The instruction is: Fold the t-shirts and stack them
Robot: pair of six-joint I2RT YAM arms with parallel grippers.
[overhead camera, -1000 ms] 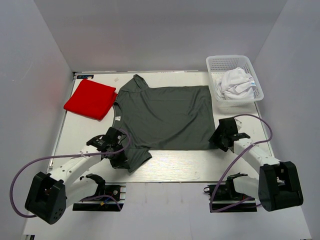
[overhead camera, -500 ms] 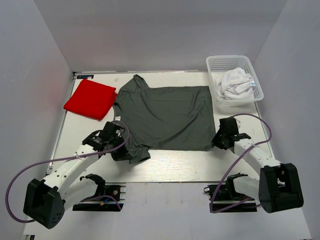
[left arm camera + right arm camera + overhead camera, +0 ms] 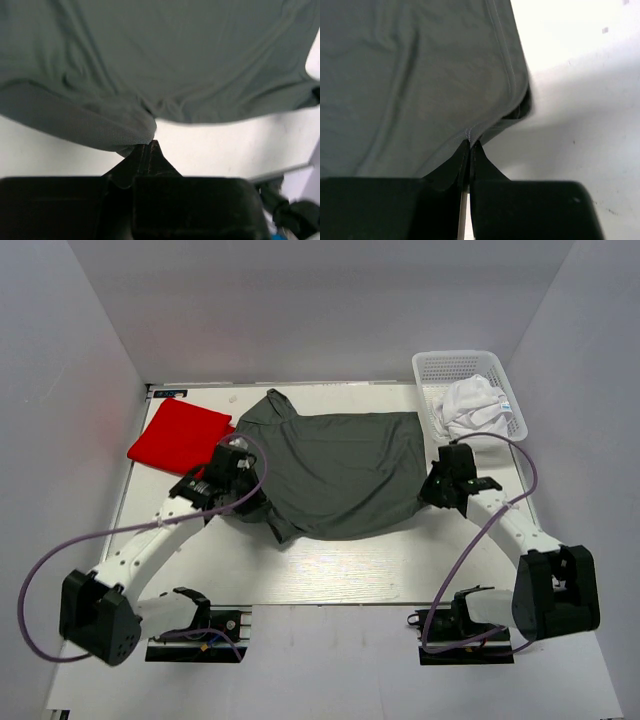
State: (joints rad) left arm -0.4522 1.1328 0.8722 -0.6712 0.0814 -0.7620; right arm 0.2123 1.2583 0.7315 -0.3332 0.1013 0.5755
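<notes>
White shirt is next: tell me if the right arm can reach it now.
Probably, once freed: the right gripper is shut on the grey shirt; the white shirt lies just beyond in the open-topped basket, nothing between.

White table (image 3: 330,575), and there's the grey shirt (image 3: 340,475) sprawled across the middle of it, collar toward the far left. Its near edge is drawn up in a rumpled curve, so a broad strip of bare top shows in front. Off at the far left the red shirt (image 3: 180,437) lies folded in a flat square, just beside the grey one's shoulder, and the basket (image 3: 440,365) sits in the far-right corner, near the grey hem.
</notes>
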